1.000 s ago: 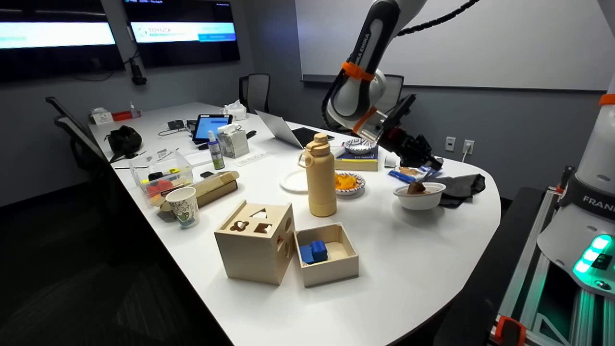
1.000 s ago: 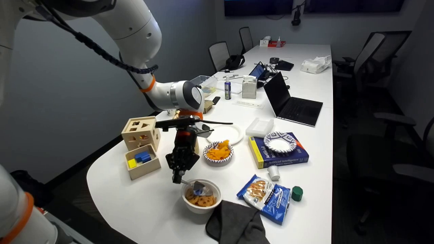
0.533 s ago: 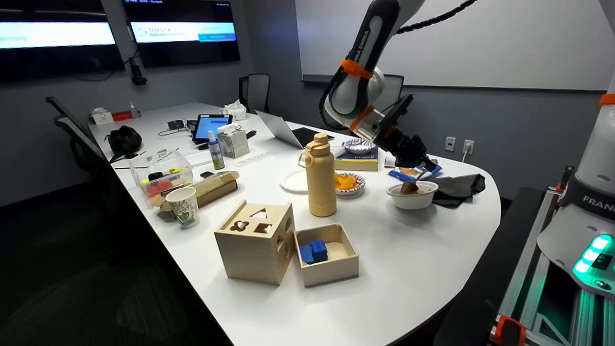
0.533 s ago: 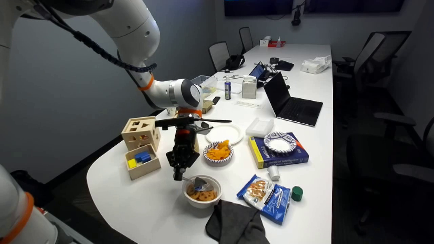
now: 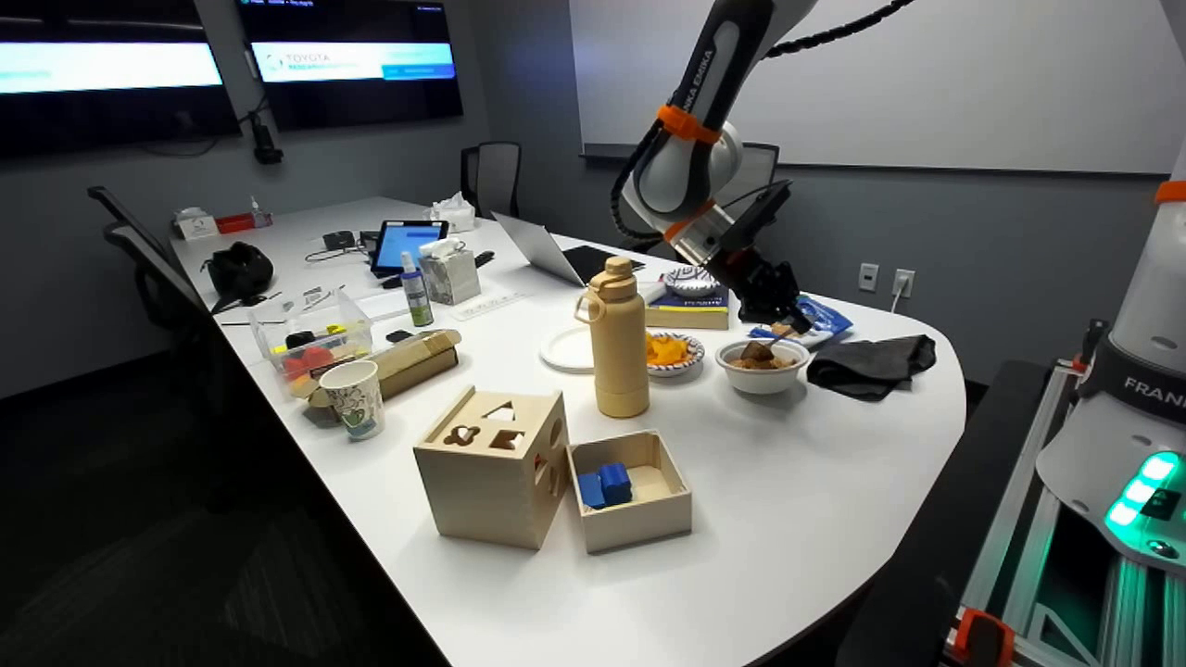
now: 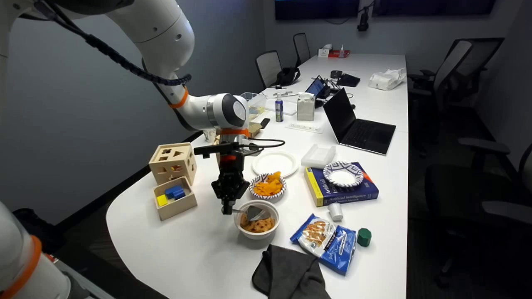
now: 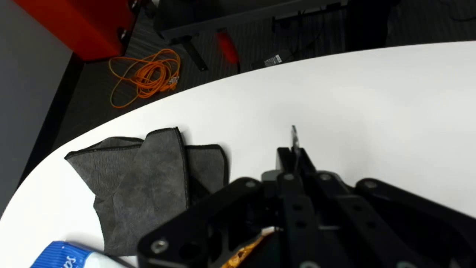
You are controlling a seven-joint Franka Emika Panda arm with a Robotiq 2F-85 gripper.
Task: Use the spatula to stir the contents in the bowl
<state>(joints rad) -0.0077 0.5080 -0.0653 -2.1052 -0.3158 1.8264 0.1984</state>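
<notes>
Spatula [image 6: 252, 213] partly within the bowl [image 6: 257, 236], over its contents [image 6: 259, 226]; our pincer [image 6: 227, 208], just beside the bowl, pinches the spatula; we see the bowl on the tabletop [image 6: 187, 249], dark cloth [image 6: 291, 272] near it; we judge grasping done, stirring begun, more mixing and withdrawal left

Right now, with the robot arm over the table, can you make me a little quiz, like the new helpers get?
1. True or false: the tall tan bottle lies on its side.
2. Pick one: the cloth near the white bowl is a) orange, b) dark grey, c) white.
3. Fill the gap: the gripper holds a ...

Key:
1. False; the tall tan bottle stands upright.
2. b
3. spatula
</notes>
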